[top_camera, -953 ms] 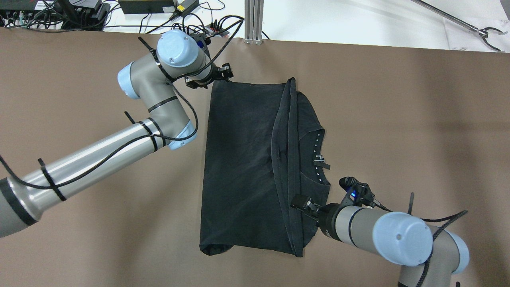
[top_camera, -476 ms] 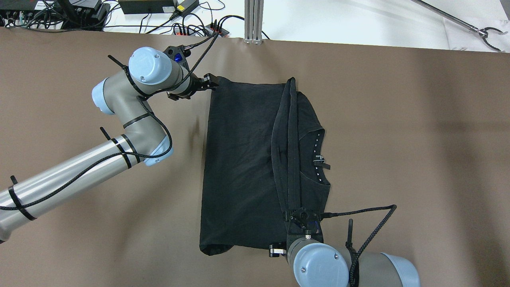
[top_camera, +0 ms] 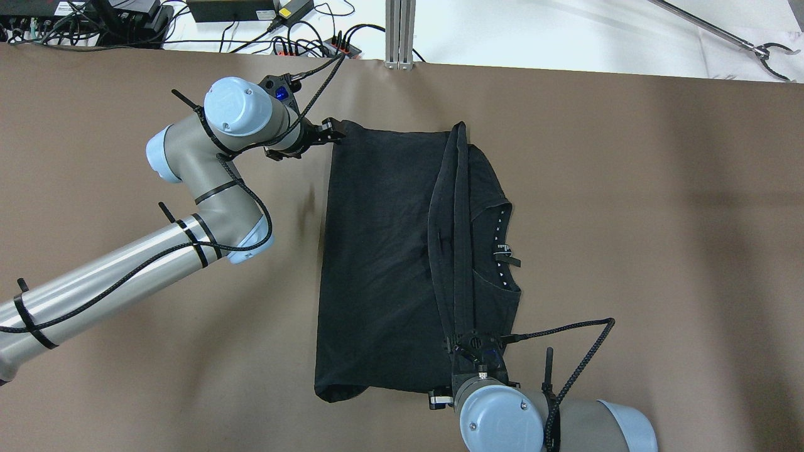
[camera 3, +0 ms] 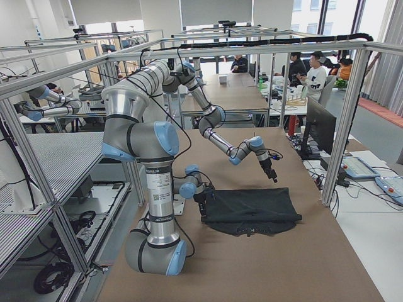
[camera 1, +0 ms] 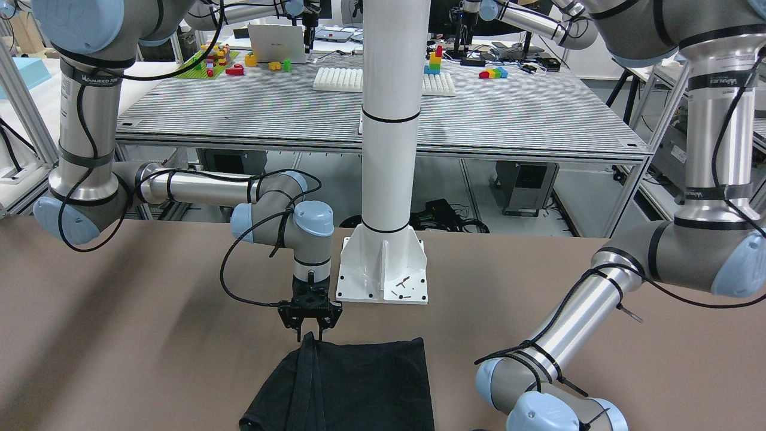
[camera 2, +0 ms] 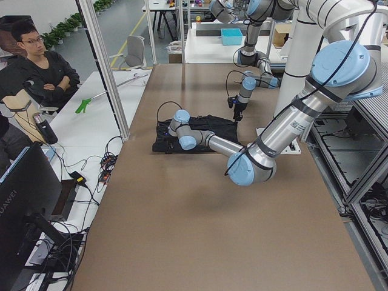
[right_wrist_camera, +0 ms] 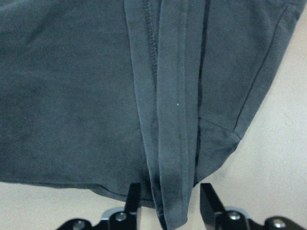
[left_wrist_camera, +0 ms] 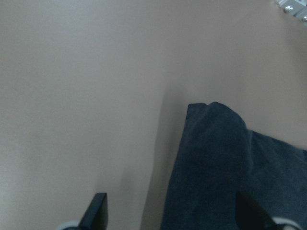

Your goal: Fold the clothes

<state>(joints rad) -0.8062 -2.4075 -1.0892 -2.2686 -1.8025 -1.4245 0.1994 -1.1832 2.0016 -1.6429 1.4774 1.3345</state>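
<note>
The clothes are one black garment (top_camera: 377,251) lying flat on the brown table, with a folded hemmed band (top_camera: 449,238) running front to back and the neckline side to its right. My left gripper (top_camera: 335,133) is open at the garment's far left corner; the left wrist view shows that corner (left_wrist_camera: 211,108) just ahead of the spread fingers (left_wrist_camera: 98,211). My right gripper (top_camera: 472,342) is half open and closing at the near edge, pointing straight down (camera 1: 309,332). Its fingers (right_wrist_camera: 132,196) straddle the folded band (right_wrist_camera: 170,120).
The white pillar's base plate (camera 1: 383,272) stands just behind the garment on the robot's side. Cables and a power strip (top_camera: 301,47) and an aluminium post (top_camera: 400,31) lie past the table's far edge. A seated person (camera 2: 42,66) watches from beyond that edge.
Over the last second my right arm shifted a little way to the garment's near edge, over the folded band. My left gripper stayed at the far corner.
</note>
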